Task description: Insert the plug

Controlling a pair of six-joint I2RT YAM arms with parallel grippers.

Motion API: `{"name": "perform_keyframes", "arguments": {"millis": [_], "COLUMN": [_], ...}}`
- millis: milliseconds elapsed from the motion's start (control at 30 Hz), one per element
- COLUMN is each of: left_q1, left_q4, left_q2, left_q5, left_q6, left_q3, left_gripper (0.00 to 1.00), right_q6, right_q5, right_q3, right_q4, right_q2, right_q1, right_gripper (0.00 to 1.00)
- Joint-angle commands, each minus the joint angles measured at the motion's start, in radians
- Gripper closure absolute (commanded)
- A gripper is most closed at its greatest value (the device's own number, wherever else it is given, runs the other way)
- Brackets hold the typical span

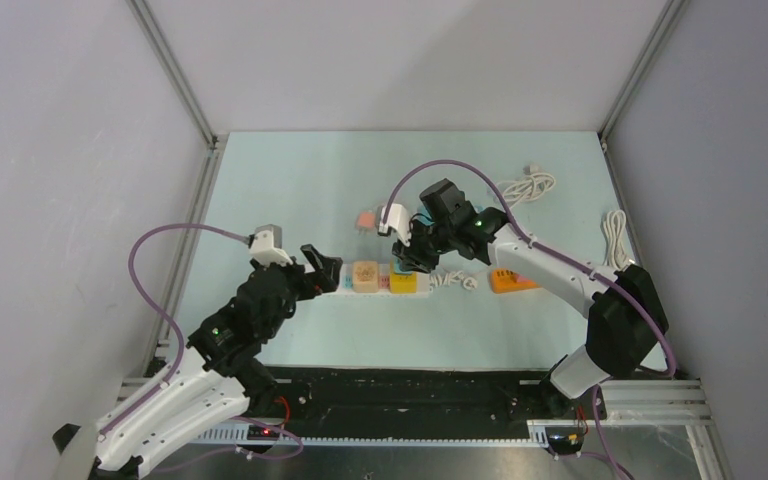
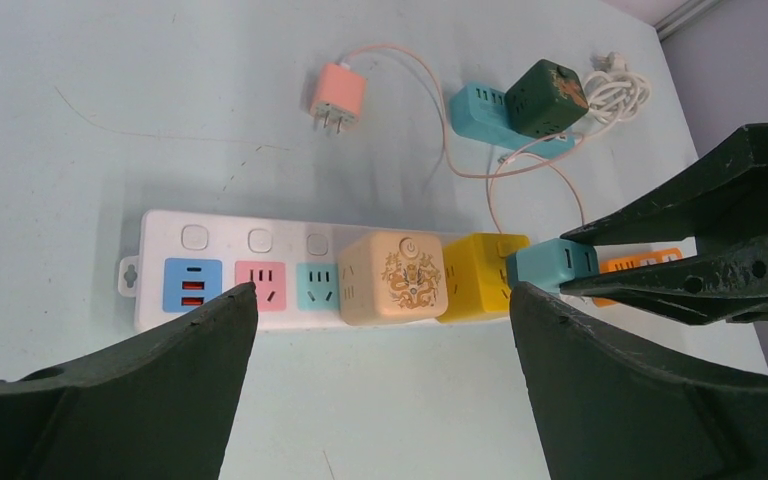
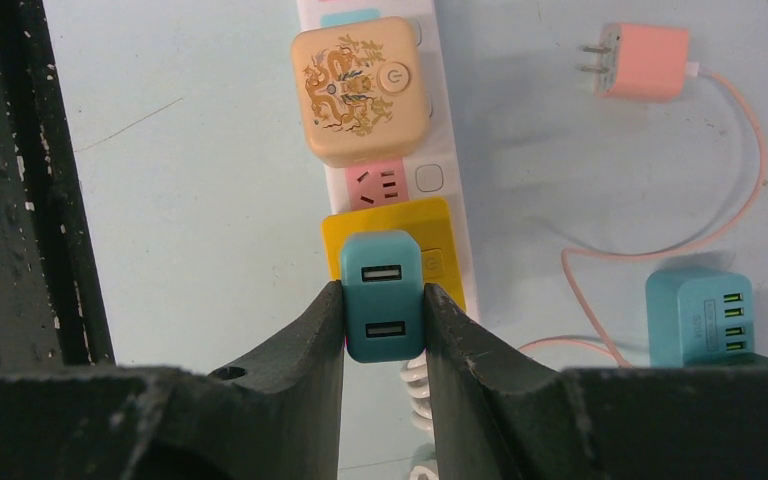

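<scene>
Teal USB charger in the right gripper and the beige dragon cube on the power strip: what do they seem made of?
The teal USB charger looks like moulded plastic: smooth, matte, even colour, rounded edges. The beige dragon cube is likely plastic too, with a satin shell and soft highlights; its gold dragon seems printed, though I cannot be sure.

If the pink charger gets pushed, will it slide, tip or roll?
Likely slides: the pink charger lies flat on the smooth table, and its boxy shape shouldn't roll. Its thin cable looks floppy, so it would probably trail and may tug.
</scene>
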Motion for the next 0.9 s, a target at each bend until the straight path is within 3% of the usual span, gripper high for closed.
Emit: {"name": "perform_keyframes", "arguments": {"millis": [0,433,867], "left_q1": [0.011,0.011,0.012], "left_q4": [0.019,0.019,0.018], "left_q2": [0.003,0.011,0.004], "left_q5": [0.008,0.009,0.013], "left_q6": [-0.013,-0.012,-0.010], "left_q3": [-0.009,-0.013,-0.018], "left_gripper": [0.00,0.00,0.00], "right_q6": [-0.042,-0.099,-0.137], "right_q5": [-0.023,0.005,-0.067], "right_q3": [-0.001,-0.025,-0.065], "right_q4": [-0.017,0.061,0.009], "right_q2": [-0.018,0.031,0.046], "right_q1": [-0.007,-0.011,-0.020], "right_gripper": [1.00,1.00,1.00]}}
